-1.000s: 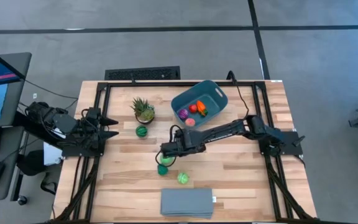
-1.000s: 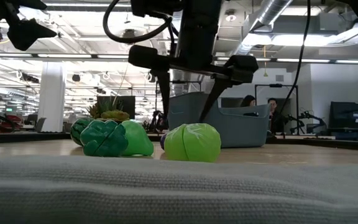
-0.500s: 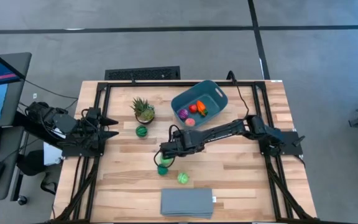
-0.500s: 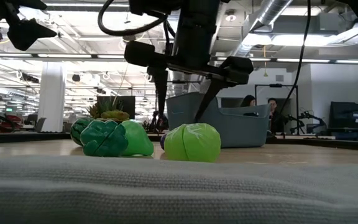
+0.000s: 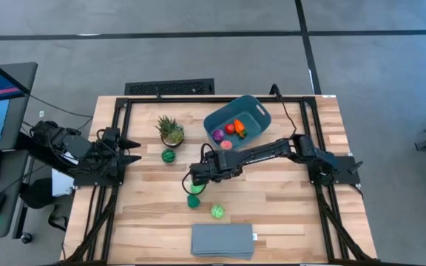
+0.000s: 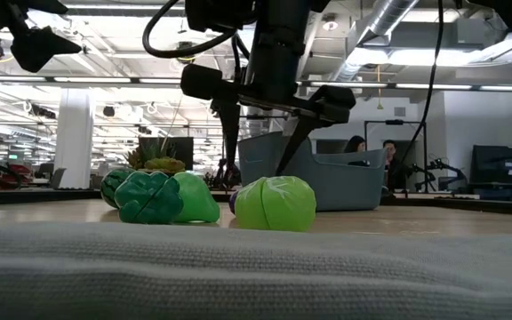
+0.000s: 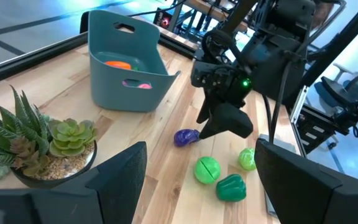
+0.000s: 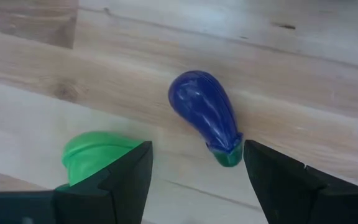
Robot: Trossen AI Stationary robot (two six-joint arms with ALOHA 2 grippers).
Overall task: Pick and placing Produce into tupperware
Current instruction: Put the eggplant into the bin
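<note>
The right tool (image 5: 195, 177) reaches over mid-bench, above green toys (image 5: 194, 199). The teal bin (image 5: 237, 120) at the far side holds produce. The left tool (image 5: 128, 149) waits at the bench's (image 5: 287, 199) left edge.

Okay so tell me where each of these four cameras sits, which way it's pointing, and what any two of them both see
High view: above the table, looking straight down; both arms show, right gripper reaching toward mid-table.
Low view: at table height, looking level across green toys to the bin; right arm hangs from above.
Left wrist view: on the left arm, facing across the table; own fingers frame it.
Right wrist view: on the right arm, looking down; fingers open over the purple eggplant.
Shared: both wrist views show the eggplant.
</note>
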